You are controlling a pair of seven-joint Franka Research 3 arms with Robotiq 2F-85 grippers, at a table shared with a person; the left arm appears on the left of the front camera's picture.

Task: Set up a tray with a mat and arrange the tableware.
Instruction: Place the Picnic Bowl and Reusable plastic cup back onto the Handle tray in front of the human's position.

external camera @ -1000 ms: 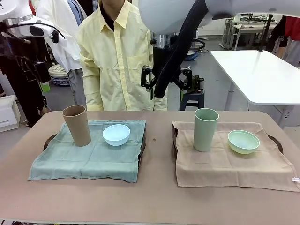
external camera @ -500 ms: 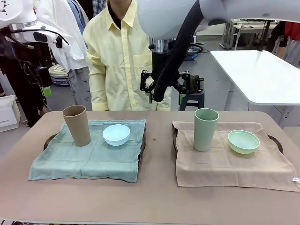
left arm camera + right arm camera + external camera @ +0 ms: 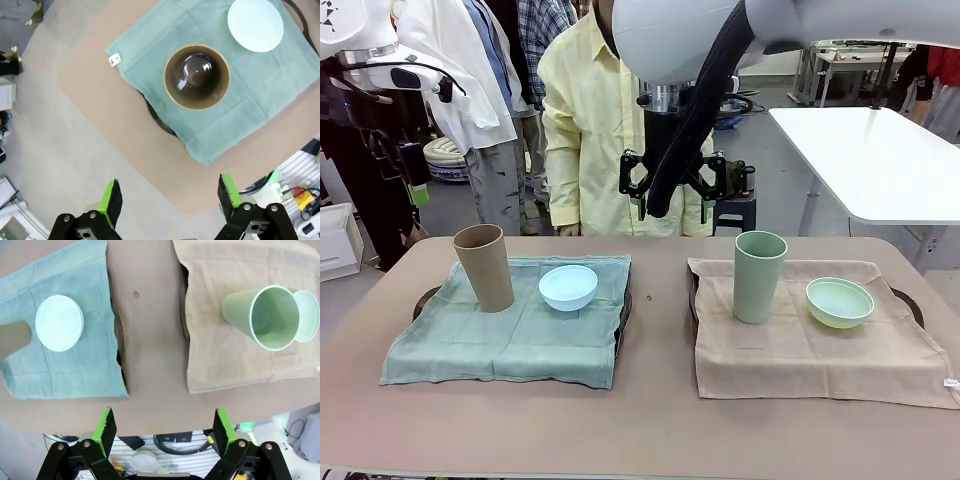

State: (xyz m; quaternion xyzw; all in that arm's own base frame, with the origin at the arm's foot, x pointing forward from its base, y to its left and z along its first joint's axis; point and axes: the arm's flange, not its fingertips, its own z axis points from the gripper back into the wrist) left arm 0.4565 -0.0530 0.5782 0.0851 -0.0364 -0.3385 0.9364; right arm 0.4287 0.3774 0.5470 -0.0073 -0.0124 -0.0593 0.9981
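Two trays are laid out. On the left tray (image 3: 424, 299), a green mat (image 3: 510, 335) carries a tan-brown tumbler (image 3: 485, 267) and a pale blue bowl (image 3: 568, 287). The right tray (image 3: 913, 304) has a beige mat (image 3: 810, 350) with a pale green tumbler (image 3: 759, 276) and a pale green bowl (image 3: 839, 302). My right gripper (image 3: 673, 210) hangs open, high over the table's far middle. The right wrist view has the open right gripper (image 3: 164, 412) above both mats. My left gripper (image 3: 169, 181) is open too, high beyond the table's left edge, with the tan-brown tumbler (image 3: 197, 77) below.
A person in a yellow shirt (image 3: 590, 120) stands at the far side of the table, with others behind. A white table (image 3: 870, 160) stands at the back right. A bare strip of tabletop (image 3: 655, 340) runs between the two trays.
The person has shifted to the right behind the table. My right gripper held still. Tumblers, bowls and mats have not moved.
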